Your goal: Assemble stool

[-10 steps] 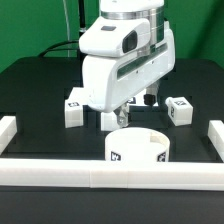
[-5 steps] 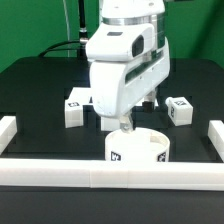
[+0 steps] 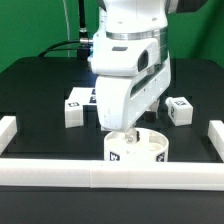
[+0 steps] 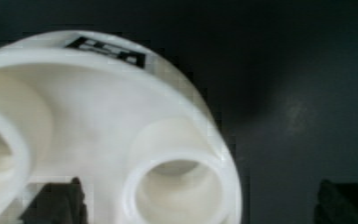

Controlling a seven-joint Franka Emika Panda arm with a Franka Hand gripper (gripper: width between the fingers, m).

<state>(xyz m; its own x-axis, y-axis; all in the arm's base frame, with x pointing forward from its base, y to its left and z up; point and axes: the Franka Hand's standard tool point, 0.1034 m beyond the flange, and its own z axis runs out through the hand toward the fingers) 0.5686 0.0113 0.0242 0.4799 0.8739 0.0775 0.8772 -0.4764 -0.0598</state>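
Three leg blocks (image 3: 74,109) visible, one seat (image 3: 140,152), one gripper (image 3: 128,134) above it.

This is a robotics lab bench. A white robot arm (image 3: 128,60) stands over a black table (image 3: 35,95) fenced by white rails (image 3: 60,172), with a green backdrop (image 3: 30,25) behind. Small white blocks (image 3: 74,110) carry printed square tags.

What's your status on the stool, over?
Gripper low over the seat, jaws open, empty, straddling its rim. Visible sockets empty, no legs in. Three leg blocks loose either side, clear of the jaws.
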